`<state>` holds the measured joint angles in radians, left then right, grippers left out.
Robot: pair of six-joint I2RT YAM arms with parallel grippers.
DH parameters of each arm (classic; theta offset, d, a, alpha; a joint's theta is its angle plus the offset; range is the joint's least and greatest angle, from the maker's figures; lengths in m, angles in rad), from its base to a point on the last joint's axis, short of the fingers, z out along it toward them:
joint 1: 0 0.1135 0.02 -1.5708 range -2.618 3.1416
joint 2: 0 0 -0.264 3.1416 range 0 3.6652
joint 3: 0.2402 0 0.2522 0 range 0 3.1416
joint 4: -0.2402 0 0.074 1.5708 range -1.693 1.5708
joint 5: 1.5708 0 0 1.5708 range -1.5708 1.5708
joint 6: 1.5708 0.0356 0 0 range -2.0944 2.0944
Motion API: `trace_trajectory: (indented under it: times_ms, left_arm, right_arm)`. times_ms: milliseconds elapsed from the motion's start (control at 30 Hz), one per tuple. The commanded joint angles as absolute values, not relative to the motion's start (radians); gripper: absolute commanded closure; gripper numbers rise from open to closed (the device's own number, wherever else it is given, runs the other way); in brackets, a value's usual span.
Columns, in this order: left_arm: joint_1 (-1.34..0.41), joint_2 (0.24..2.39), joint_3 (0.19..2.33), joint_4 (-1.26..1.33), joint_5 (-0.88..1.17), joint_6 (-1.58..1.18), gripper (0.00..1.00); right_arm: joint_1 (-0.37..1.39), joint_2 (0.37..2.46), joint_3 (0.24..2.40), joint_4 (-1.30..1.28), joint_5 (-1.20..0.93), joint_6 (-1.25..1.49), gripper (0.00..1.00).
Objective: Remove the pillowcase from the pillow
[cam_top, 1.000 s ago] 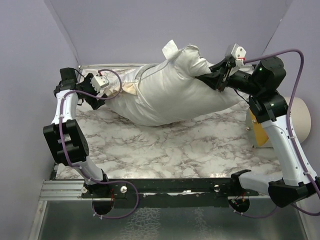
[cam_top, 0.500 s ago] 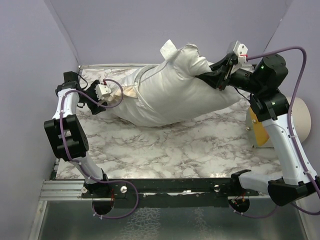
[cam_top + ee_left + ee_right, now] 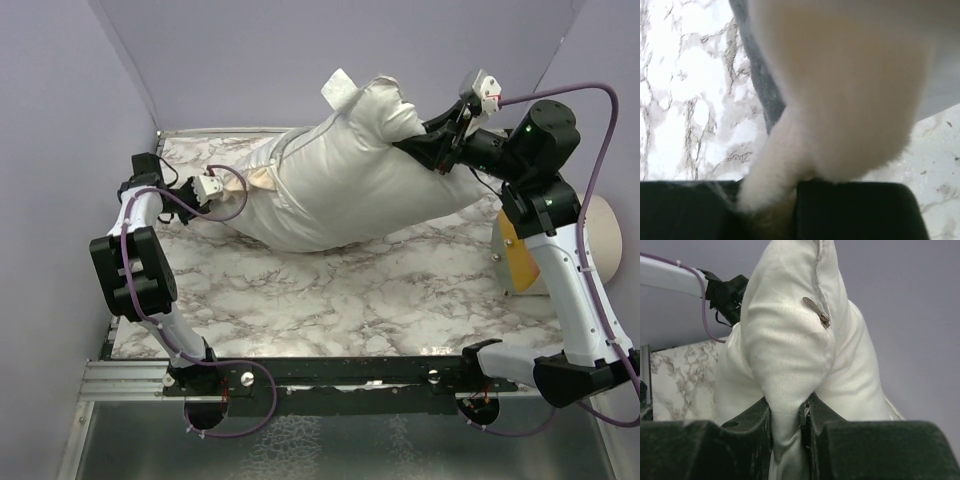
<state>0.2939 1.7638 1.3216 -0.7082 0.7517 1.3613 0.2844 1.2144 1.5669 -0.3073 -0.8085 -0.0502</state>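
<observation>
Evidently the stripping pull is in hand: the pillow (image 3: 370, 165) is lifted at its right end above the marble tabletop (image 3: 380, 290), its left end inside the inside-out pillowcase (image 3: 262, 205), and the next move calls for drawing the arms apart so the cover slides off. The left jaws are clenched on the pillowcase's cream trim; the right jaws pinch the pillow's zippered corner tight.
</observation>
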Motion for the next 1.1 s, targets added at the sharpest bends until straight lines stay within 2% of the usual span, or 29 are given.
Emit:
trace_trajectory:
  times_ms: [0,267,533,1067]
  left_arm:
    - [0.325,1.715,1.287,-0.507,0.733,1.158,1.00]
    - [0.440,1.725,1.316,-0.290,0.529,0.924,1.00]
    - [0.527,1.731,1.292,-0.183,0.344,0.953,1.00]
    - [0.578,1.785,1.228,0.063,0.088,1.135,1.00]
  right_arm:
    - [0.262,1.222,1.656,-0.253,-0.683,0.002,0.99]
    - [0.233,1.246,1.816,-0.187,-0.335,0.057,0.99]
    - [0.230,1.197,1.831,-0.062,-0.038,0.071,0.99]
    - [0.230,1.133,1.838,0.049,0.172,-0.025,0.99]
